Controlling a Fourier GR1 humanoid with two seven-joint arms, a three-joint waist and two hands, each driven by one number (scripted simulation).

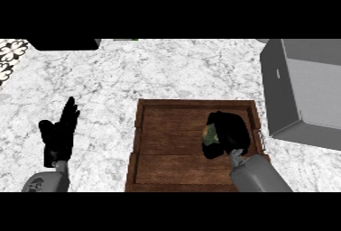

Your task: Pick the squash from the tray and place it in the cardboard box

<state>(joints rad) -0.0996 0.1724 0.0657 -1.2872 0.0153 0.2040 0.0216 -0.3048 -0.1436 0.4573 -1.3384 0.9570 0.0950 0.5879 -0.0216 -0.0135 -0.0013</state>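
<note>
Right robot hand (230, 131) is curled over the squash (210, 136), only a mottled green sliver showing at its left, inside the wooden tray (160, 135) near the right wall. The grey cardboard box (303, 90) lies right and beyond, open-topped. Left robot hand (58, 133) rests open, fingers straight, on the marbled desk (166, 67).

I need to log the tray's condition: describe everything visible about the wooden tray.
The wooden tray is a brown rectangle of planks with a raised rim, lying flat on the marble counter, left of the grey box. In its right part the right hand curls its fingers round the squash. The rest of its floor shows bare boards.
</note>
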